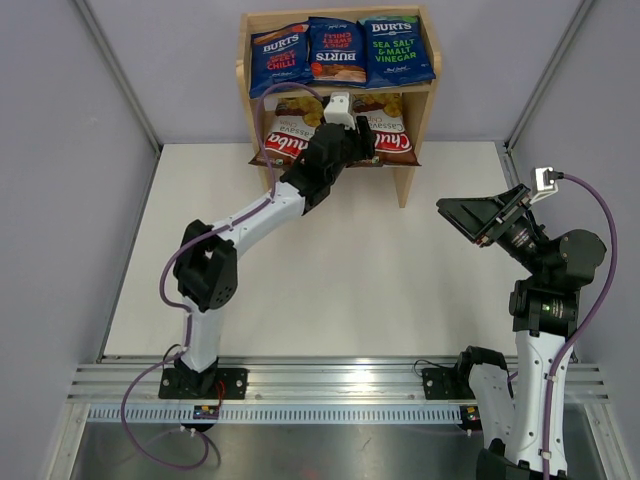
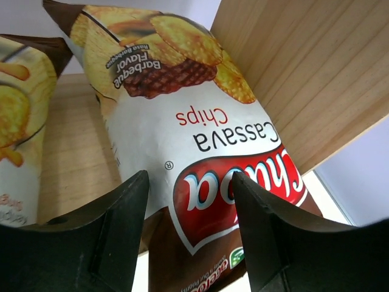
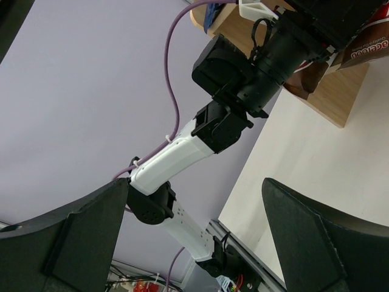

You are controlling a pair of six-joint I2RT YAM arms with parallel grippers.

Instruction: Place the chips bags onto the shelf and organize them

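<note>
The wooden shelf [image 1: 410, 170] stands at the table's far edge. Three blue BURTS bags [image 1: 337, 52] lean side by side on its upper tier. Two brown-white Chuba bags lie on the lower tier, one left [image 1: 285, 142] and one right [image 1: 396, 145]. My left gripper [image 1: 355, 138] reaches into the lower tier between them. In the left wrist view it [image 2: 189, 179] is open, its jaws astride the near end of the right Chuba bag [image 2: 182, 121]. The other Chuba bag [image 2: 18, 121] is at the left. My right gripper [image 1: 470, 215] is open and empty, raised at the right.
The shelf's right side panel [image 2: 304, 73] is close beside the left gripper. The right wrist view looks past the right gripper [image 3: 196, 185] at my left arm [image 3: 182, 146] and the shelf corner [image 3: 340, 97]. Grey walls enclose the white table [image 1: 350, 280].
</note>
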